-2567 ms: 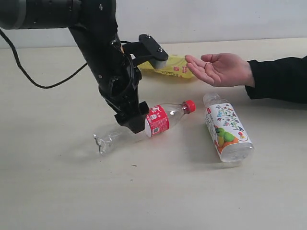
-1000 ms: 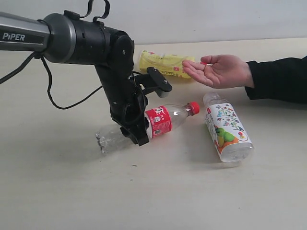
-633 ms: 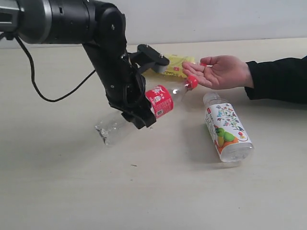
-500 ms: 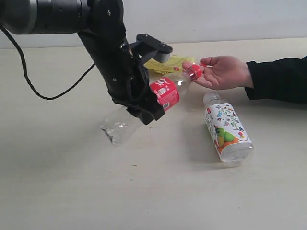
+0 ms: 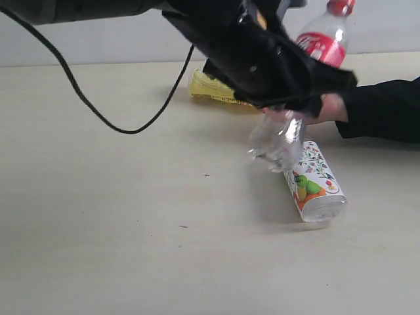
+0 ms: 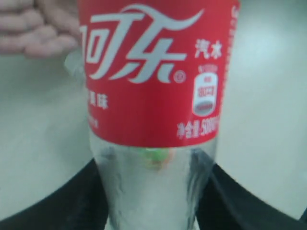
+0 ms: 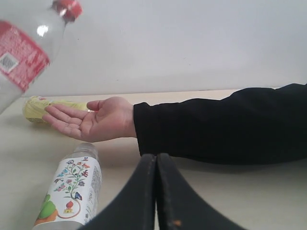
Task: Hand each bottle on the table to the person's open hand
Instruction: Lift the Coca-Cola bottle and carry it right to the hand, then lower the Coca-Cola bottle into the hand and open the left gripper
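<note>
My left gripper (image 5: 289, 105) is shut on the clear bottle with the red label (image 5: 321, 46) and holds it in the air, cap up, over the person's open hand (image 5: 331, 108), which the arm mostly hides. Up close, its black fingers (image 6: 57, 201) clamp the clear lower body under the label (image 6: 153, 72). The open hand (image 7: 91, 120) lies palm up with the raised bottle (image 7: 24, 52) beside it. The floral bottle (image 5: 312, 184) and the yellow bottle (image 5: 210, 88) lie on the table (image 5: 98, 216). My right gripper (image 7: 156, 155) is shut and empty. The green-label bottle is out of view.
The person's black sleeve (image 5: 384, 108) stretches in from the right, just beyond my right gripper. A black cable (image 5: 98, 111) hangs from the left arm over the table. A pale wall (image 7: 192, 43) backs the table's far edge.
The left arm has lifted the red-label bottle off the table, up and to the right, from beside the hand to over it. The bottle has tipped from slanted to nearly upright.
</note>
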`<state>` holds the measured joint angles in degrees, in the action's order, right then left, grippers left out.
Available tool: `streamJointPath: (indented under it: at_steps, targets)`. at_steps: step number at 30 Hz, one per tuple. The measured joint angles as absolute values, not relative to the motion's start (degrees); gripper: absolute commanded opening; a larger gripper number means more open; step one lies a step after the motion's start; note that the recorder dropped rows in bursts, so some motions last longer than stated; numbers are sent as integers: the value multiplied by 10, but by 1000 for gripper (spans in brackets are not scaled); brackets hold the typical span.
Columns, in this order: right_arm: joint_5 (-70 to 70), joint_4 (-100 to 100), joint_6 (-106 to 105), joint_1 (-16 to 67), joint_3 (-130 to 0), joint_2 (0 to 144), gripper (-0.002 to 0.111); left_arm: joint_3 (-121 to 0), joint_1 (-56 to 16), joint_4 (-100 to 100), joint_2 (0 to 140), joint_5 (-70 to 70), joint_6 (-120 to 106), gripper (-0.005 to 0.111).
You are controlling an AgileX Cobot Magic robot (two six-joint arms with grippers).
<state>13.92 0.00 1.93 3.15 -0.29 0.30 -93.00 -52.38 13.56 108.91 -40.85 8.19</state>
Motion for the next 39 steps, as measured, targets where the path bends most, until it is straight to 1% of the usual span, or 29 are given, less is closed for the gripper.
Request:
streamJointPath:
  at_steps: [7, 14, 18, 23, 28, 39]
  targets:
    - [139, 0, 19, 31, -3, 3, 0, -1040, -530, 140, 1112, -364, 178, 0]
    - [139, 0, 19, 31, -3, 3, 0, -1160, -526, 140, 1192, -362, 244, 0]
    - [139, 0, 19, 31, -3, 3, 0, -1207, -526, 142, 1241, -361, 271, 0]
    - [139, 0, 19, 31, -3, 3, 0, -1232, -510, 144, 1293, -360, 320, 0]
    - [139, 0, 19, 31, -3, 3, 0, -1232, -476, 175, 1340, -360, 350, 0]
    - [139, 0, 19, 31, -3, 3, 0, -1233, -431, 273, 1419, -334, 335, 0]
